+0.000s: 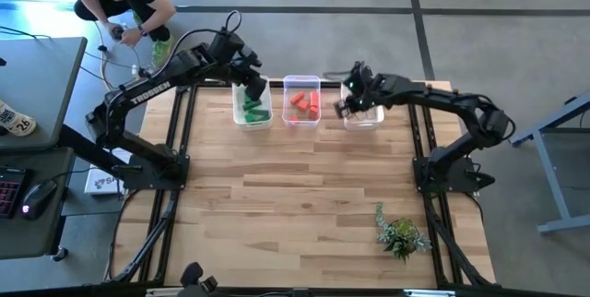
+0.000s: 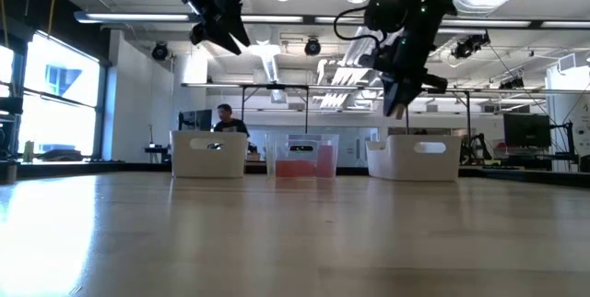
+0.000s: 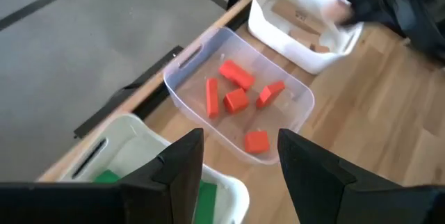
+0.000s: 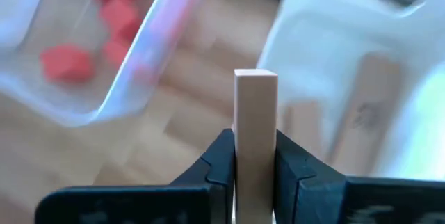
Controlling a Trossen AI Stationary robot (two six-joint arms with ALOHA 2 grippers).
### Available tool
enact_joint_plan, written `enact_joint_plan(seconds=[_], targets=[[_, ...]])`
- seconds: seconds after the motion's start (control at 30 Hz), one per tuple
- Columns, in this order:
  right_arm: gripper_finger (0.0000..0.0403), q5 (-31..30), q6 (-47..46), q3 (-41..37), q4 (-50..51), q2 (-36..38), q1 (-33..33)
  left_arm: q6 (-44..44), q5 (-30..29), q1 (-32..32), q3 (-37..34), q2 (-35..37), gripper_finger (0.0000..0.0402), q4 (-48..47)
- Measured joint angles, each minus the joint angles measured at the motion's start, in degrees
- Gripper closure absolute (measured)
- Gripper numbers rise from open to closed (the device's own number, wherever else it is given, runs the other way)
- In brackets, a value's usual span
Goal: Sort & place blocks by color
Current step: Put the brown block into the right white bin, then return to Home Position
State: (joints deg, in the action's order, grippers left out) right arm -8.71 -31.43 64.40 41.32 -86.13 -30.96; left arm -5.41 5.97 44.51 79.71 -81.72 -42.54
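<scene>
Clamped between the right gripper's (image 4: 254, 165) dark fingers (image 4: 219, 161), at the lower middle of the right wrist frame, a tan bar block (image 4: 255, 123) stands upright. In the high view this gripper (image 1: 344, 106) hangs at the left edge of the white bin on the right (image 1: 376, 120), upper centre of the frame; more tan blocks (image 4: 368, 116) lie inside that bin. Left of it, the clear middle bin (image 1: 301, 81) holds the red blocks (image 3: 236, 99). Further left, the white bin (image 1: 238, 112) holds green blocks (image 1: 254, 109). Above it hovers the left gripper (image 1: 254, 86), its fingers (image 3: 184, 165) apart with nothing between them. A small green plant (image 1: 400, 233) lies at the lower right of the table (image 1: 304, 186).
</scene>
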Motion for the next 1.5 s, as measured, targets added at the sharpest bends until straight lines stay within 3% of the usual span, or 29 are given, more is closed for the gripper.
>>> enact_joint_plan(seconds=[0.33,0.53,0.97,1.37,1.5], targets=[[0.0362,2.95,5.55,0.32,0.92,-0.64,-10.82,-6.00,2.43,-0.39,-14.47,8.04,0.0229,8.69],[0.0328,2.90,6.00,0.28,1.06,-1.94,-11.45,-6.62,5.93,-0.43,-21.73,13.65,0.0229,15.97],[0.0244,4.65,1.60,2.17,1.05,-1.90,-11.38,-8.13,6.01,-2.66,-33.83,27.63,0.0229,19.37],[0.0243,5.62,-3.40,11.40,0.78,-1.57,-3.81,-9.24,6.03,-5.98,-47.46,44.47,0.0229,24.19],[0.0243,2.66,-6.10,12.82,0.79,-1.53,0.49,-9.42,7.47,-6.37,-51.76,50.36,0.0229,26.31]])
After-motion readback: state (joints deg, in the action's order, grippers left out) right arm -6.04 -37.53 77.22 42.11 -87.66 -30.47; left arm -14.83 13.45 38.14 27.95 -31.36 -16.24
